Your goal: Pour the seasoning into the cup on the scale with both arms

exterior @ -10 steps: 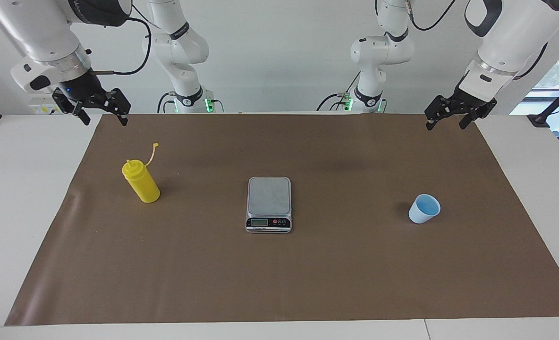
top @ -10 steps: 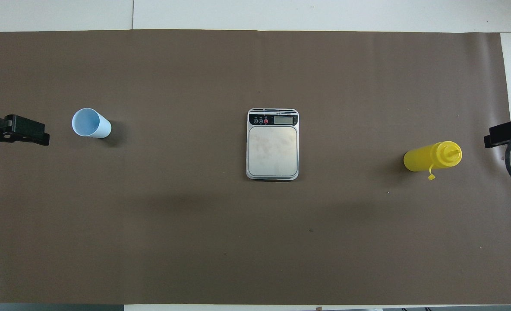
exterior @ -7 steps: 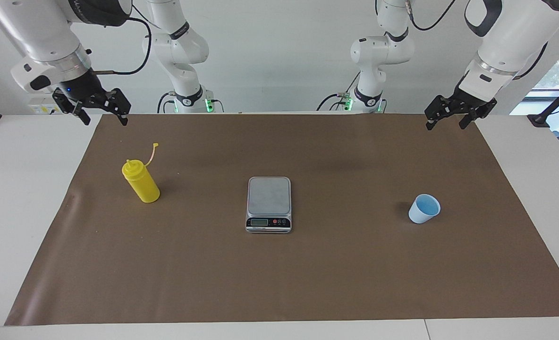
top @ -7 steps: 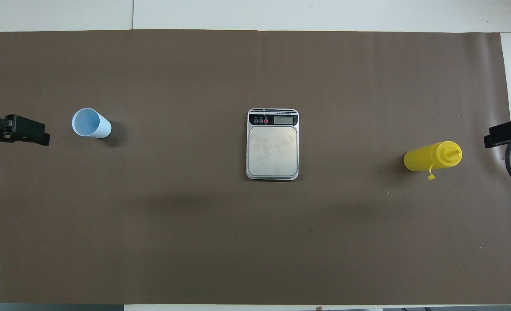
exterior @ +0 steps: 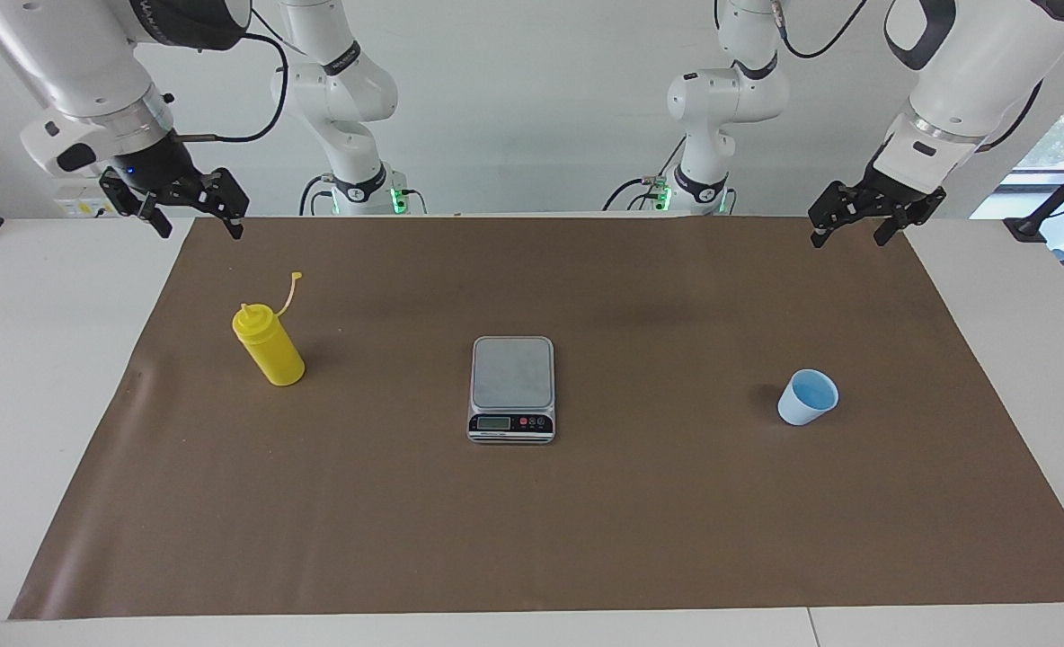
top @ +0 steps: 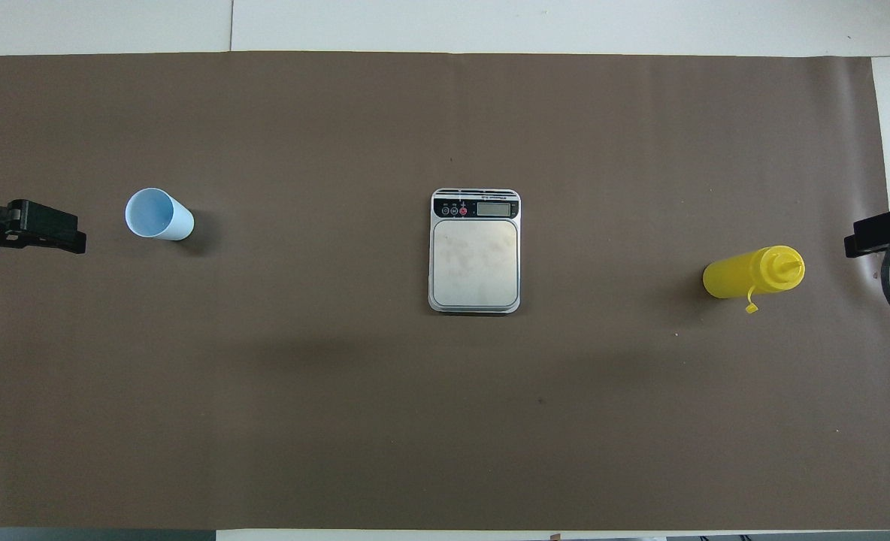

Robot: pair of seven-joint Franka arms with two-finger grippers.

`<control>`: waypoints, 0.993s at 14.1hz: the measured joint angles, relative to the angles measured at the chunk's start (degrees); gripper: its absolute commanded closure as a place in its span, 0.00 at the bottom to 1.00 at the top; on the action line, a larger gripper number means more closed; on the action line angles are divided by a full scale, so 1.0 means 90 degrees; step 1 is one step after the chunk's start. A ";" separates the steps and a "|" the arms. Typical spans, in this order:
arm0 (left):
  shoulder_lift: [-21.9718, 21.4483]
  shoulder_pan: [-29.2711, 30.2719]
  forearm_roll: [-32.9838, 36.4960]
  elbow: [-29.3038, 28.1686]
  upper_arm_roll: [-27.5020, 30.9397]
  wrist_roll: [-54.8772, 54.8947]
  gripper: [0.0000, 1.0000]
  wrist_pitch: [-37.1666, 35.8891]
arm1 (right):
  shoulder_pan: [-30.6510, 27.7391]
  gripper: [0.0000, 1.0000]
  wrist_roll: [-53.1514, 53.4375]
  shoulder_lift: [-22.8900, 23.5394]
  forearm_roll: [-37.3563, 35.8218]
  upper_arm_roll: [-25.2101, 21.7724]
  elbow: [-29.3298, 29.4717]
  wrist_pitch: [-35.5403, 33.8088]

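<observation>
The yellow seasoning bottle [exterior: 268,350] stands upright on the brown mat toward the right arm's end, its cap hanging on its tether; it also shows in the overhead view [top: 752,273]. The silver scale [exterior: 512,388] sits mid-mat with nothing on its plate [top: 475,259]. The light blue cup [exterior: 807,397] stands upright on the mat toward the left arm's end, also in the overhead view [top: 158,214]. My right gripper [exterior: 201,232] hangs open and empty over the mat's edge at the bottle's end. My left gripper [exterior: 848,239] hangs open and empty over the mat's edge at the cup's end.
The brown mat [exterior: 532,521] covers most of the white table [exterior: 38,377]. The arm bases stand at the robots' edge of the table [exterior: 361,193]. Bottle, scale and cup stand far apart from one another.
</observation>
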 measured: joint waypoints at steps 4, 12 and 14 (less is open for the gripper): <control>0.0001 0.0192 0.0005 -0.0083 0.0012 0.0019 0.00 0.0433 | -0.0009 0.00 0.0000 0.0000 0.0000 -0.0005 0.0000 0.0011; 0.0774 0.0263 0.0006 -0.0555 0.0023 0.0566 0.00 0.1825 | -0.0122 0.00 0.2025 0.0010 0.0478 -0.0084 -0.0063 0.0087; 0.1138 0.0284 0.0007 -0.0611 0.0022 0.0634 0.00 0.2311 | -0.0165 0.00 0.3235 0.0014 0.0886 -0.0086 -0.0100 0.0087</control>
